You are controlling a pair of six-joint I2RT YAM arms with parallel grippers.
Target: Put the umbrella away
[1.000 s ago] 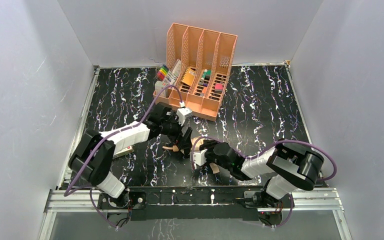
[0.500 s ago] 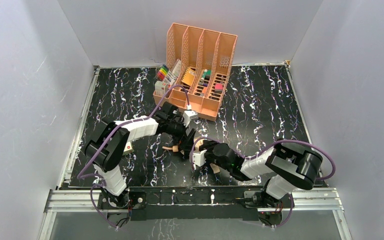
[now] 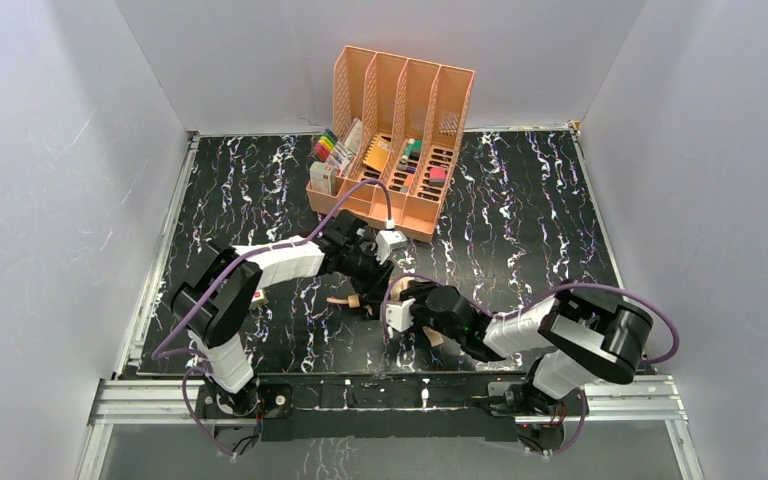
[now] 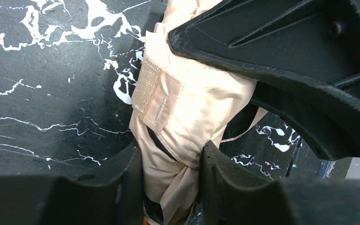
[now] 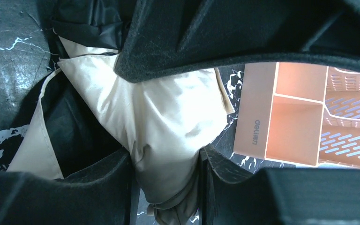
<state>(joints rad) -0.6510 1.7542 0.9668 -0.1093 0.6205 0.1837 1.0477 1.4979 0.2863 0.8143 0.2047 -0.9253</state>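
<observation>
The umbrella (image 3: pixel 344 297) lies folded on the black marble table, mostly hidden under both grippers. In the left wrist view its tan fabric (image 4: pixel 187 108) with a velcro strap (image 4: pixel 152 91) runs between my fingers, and the left gripper (image 4: pixel 171 173) is shut on the bunched cloth. The right gripper (image 5: pixel 166 183) is shut on another bundle of the tan and black fabric (image 5: pixel 164 122). From above, the left gripper (image 3: pixel 365 290) and right gripper (image 3: pixel 400 305) sit nose to nose over the umbrella. Its handle pokes out to the left.
A peach file organizer (image 3: pixel 400 150) with stationery stands at the back centre, coloured markers (image 3: pixel 328 148) at its left end. Its front tray (image 5: pixel 304 122) shows just beyond the right gripper. A small cream box (image 3: pixel 250 298) lies by the left arm. Grey walls close three sides.
My left gripper slid right toward the right gripper and closed from wide open onto the umbrella fabric. The right arm stayed put, still gripping.
</observation>
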